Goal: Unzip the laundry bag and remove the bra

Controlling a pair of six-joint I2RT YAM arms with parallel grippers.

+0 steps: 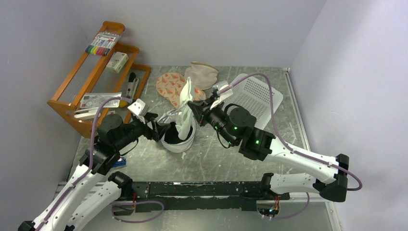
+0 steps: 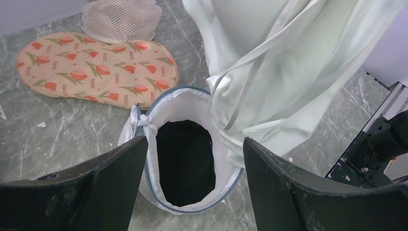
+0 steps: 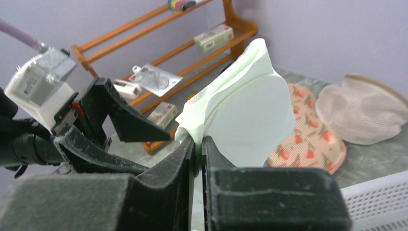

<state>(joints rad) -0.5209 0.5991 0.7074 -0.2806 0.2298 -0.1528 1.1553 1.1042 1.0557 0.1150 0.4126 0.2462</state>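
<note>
The laundry bag (image 1: 186,143), white mesh with a dark zip rim, stands mid-table with its mouth open (image 2: 179,103). Black fabric (image 2: 185,161) fills its inside; no cups or straps of it show. My right gripper (image 3: 198,139) is shut on the bra, a pale green garment (image 3: 245,110) with a rounded cup and thin straps. It holds this garment up above the bag (image 1: 185,113), and the lower end hangs onto the bag's rim (image 2: 279,72). My left gripper (image 2: 195,140) is open, with its fingers either side of the bag's mouth, just above it.
An orange floral pouch (image 1: 173,86) and a beige mesh pouch (image 1: 202,74) lie behind the bag. A white perforated basket (image 1: 255,96) sits back right. A wooden rack (image 1: 96,72) with pens and packets stands along the left wall.
</note>
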